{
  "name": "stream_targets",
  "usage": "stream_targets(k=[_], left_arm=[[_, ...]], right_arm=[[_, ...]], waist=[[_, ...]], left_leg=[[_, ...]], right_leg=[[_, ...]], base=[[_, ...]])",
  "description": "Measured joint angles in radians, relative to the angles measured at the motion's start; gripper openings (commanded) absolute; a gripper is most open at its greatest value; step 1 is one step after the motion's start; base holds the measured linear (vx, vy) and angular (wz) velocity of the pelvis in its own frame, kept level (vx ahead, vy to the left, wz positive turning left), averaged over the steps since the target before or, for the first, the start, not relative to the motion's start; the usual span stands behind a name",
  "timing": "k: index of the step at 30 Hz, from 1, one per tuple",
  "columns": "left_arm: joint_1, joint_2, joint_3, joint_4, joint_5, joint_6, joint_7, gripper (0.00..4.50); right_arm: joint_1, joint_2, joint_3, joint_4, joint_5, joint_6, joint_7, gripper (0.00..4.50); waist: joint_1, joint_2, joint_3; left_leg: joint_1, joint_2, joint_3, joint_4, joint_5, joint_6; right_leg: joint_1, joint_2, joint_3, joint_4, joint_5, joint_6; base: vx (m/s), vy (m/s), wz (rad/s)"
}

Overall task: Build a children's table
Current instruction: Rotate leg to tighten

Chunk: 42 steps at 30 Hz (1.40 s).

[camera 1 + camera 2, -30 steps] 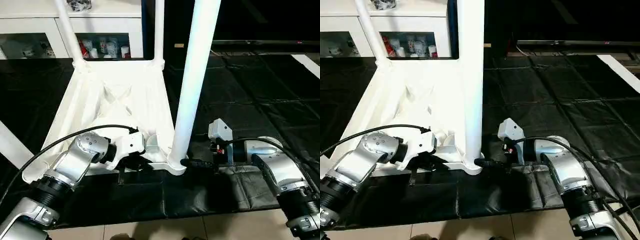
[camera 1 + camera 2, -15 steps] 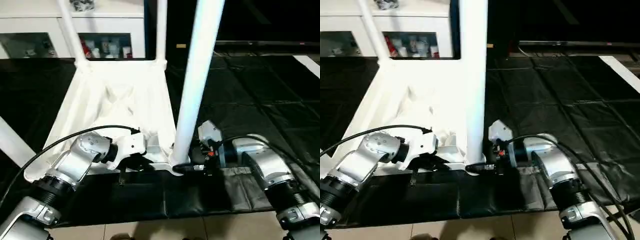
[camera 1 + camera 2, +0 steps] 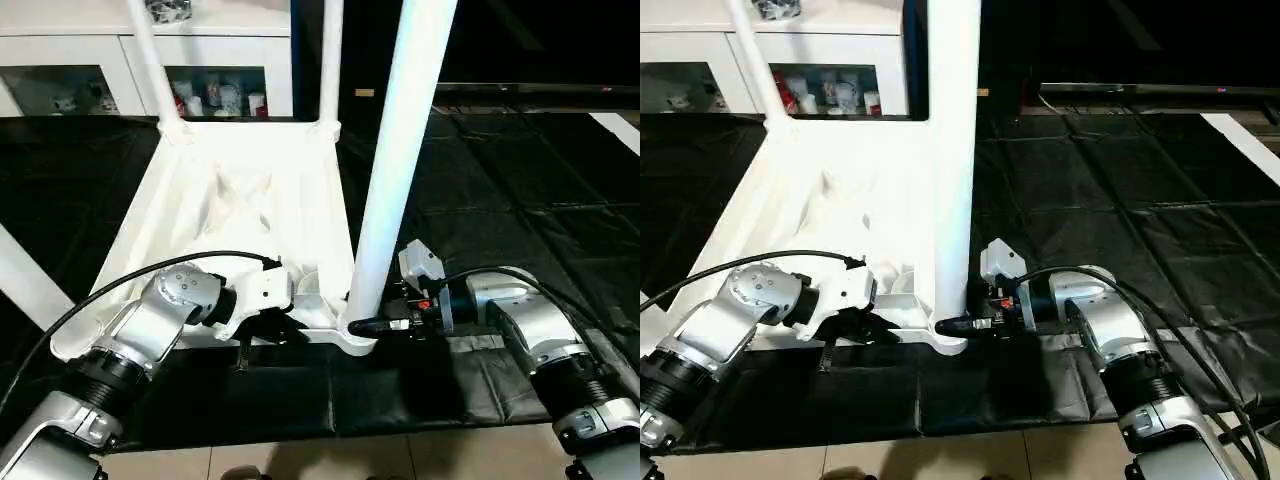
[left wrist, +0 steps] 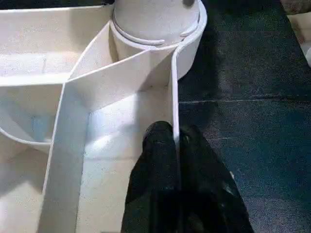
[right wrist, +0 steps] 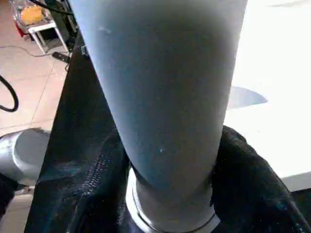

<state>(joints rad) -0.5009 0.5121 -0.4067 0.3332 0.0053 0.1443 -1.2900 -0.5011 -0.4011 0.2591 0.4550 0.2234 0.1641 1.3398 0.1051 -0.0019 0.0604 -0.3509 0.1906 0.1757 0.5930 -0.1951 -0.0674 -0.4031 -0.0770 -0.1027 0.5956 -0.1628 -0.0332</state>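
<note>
1. Since a second ago my right gripper [image 3: 372,326] has slid in from the dark mat to the foot of the near leg [image 3: 398,160], and its fingers [image 5: 252,179] have drawn in from wide apart to hug both sides of that leg just above the socket.
2. That leg stands upright in the near-right corner socket [image 3: 352,330] of the upturned table top [image 3: 240,210], which lies ribbed side up on the black mat [image 3: 500,180], at about 9 o'clock from my right wrist.
3. Two far legs [image 3: 150,60] rise from the back corners at 12 o'clock; another leg [image 3: 22,285] slants off at 9 o'clock.
4. My left gripper [image 4: 177,150] is pinched tight on the top's thin near rim [image 4: 174,97], one finger inside, one outside, just short of the socket.
5. Beyond the mat, at 12 o'clock, stands a white cabinet [image 3: 70,50] with glass doors and small items inside.
</note>
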Motion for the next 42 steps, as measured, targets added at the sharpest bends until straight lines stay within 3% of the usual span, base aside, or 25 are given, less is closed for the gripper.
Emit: stream_targets(k=[10,13,17,20,25,29,30,32,37,42], left_arm=[[-0.029,-0.048,0.008,0.051,0.012,0.044,0.043,0.0],[-0.056,-0.088,0.041,0.1,0.02,0.11,0.13,0.0],[-0.1,-0.175,0.095,0.151,0.033,0.236,0.305,0.0],[-0.118,-0.211,0.111,0.169,0.04,0.274,0.383,0.0],[-0.15,-0.275,0.135,0.209,0.059,0.294,0.497,0.0],[-0.159,-0.291,0.137,0.213,0.065,0.295,0.522,0.0],[-0.16,-0.293,0.137,0.213,0.067,0.295,0.524,0.0],[-0.162,-0.294,0.136,0.213,0.068,0.293,0.526,0.0],[-0.163,-0.282,0.125,0.222,0.077,0.263,0.526,0.0],[-0.165,-0.262,0.123,0.244,0.08,0.215,0.503,0.0]], right_arm=[[0.013,0.024,-0.019,-0.004,-0.022,0.004,-0.078,2.03],[0.009,0.084,-0.049,0.009,-0.065,0.013,-0.25,2.02],[-0.051,0.203,-0.107,0.09,-0.114,0.057,-0.55,1.97],[-0.089,0.245,-0.122,0.137,-0.135,0.064,-0.664,1.96],[-0.139,0.304,-0.139,0.197,-0.182,0.062,-0.85,1.95],[-0.143,0.315,-0.155,0.205,-0.192,0.048,-0.888,1.95],[-0.143,0.317,-0.161,0.204,-0.189,0.045,-0.89,2.49],[-0.133,0.321,-0.172,0.198,-0.183,0.045,-0.89,2.63],[-0.041,0.282,-0.176,0.095,-0.145,0.049,-0.831,3.11],[0.074,0.194,-0.173,-0.045,-0.086,0.069,-0.666,3.53]], waist=[[0.005,0.002,-0.001],[-0.014,0.002,-0.002],[-0.058,0.002,-0.001],[-0.073,0.002,-0.001],[-0.072,0.004,-0.002],[-0.064,0.006,-0.003],[-0.063,0.006,-0.004],[-0.06,0.006,-0.003],[-0.052,0.005,-0.003],[-0.056,0.005,-0.003]], left_leg=[[0.002,0.0,0.0,0.002,0.0,0.0],[0.003,0.0,0.0,0.002,0.0,0.0],[0.001,0.0,-0.001,0.004,0.001,-0.001],[0.001,0.0,-0.002,0.005,0.001,-0.001],[0.0,-0.001,-0.002,0.005,0.001,-0.001],[-0.002,-0.001,-0.001,-0.001,-0.001,-0.001],[-0.002,-0.001,-0.001,-0.003,-0.001,0.0],[-0.002,-0.001,-0.001,-0.003,0.001,0.004],[-0.001,-0.001,-0.001,-0.001,0.001,0.003],[-0.002,0.0,-0.001,-0.002,-0.001,-0.002]], right_leg=[[0.005,0.0,0.0,0.001,0.0,0.0],[0.004,0.0,0.0,0.001,0.0,0.0],[0.002,0.0,-0.003,-0.004,0.0,0.0],[0.001,0.0,-0.002,-0.004,0.0,0.0],[0.001,0.0,-0.001,0.0,0.001,-0.001],[-0.001,0.0,-0.001,0.0,0.002,-0.003],[-0.001,0.0,-0.001,0.0,0.001,-0.004],[-0.002,0.001,-0.001,0.0,0.001,-0.004],[-0.002,0.0,-0.001,-0.001,0.002,-0.005],[-0.002,0.001,-0.001,0.0,0.0,0.0]], base=[[0.0,0.0,0.0],[0.0,0.0,0.0],[0.0,0.0,0.0],[0.0,0.0,0.0],[0.0,0.0,0.0],[0.042,-0.005,0.03],[0.0,0.0,0.0],[0.0,0.0,0.0],[0.0,0.0,0.0],[0.0,0.0,0.0]])
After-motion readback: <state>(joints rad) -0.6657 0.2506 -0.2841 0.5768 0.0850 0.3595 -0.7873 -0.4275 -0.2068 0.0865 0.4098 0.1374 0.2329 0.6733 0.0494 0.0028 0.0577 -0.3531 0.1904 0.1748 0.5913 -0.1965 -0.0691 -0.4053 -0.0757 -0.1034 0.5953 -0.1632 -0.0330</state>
